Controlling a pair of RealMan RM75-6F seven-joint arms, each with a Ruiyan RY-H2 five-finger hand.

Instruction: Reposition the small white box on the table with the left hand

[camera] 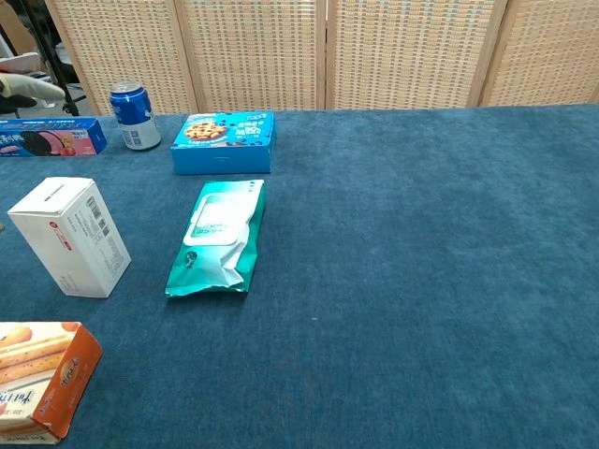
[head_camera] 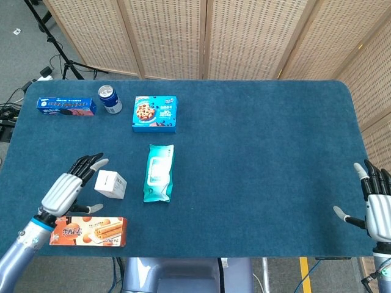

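Observation:
The small white box (head_camera: 110, 184) (camera: 71, 236) stands upright on the blue table, left of the green wipes pack (head_camera: 159, 173). My left hand (head_camera: 67, 187) hovers just left of the box, raised off it, its fingers spread and holding nothing. In the chest view only a grey fingertip (camera: 28, 86) shows at the upper left edge. My right hand (head_camera: 376, 204) hangs open off the table's right front corner, far from the box.
An orange biscuit box (head_camera: 89, 231) lies at the front edge below my left hand. At the back left stand a blue cookie packet (head_camera: 66, 107), a soda can (head_camera: 110, 99) and a blue cookie box (head_camera: 155, 113). The blue table (head_camera: 263, 152) stretches right.

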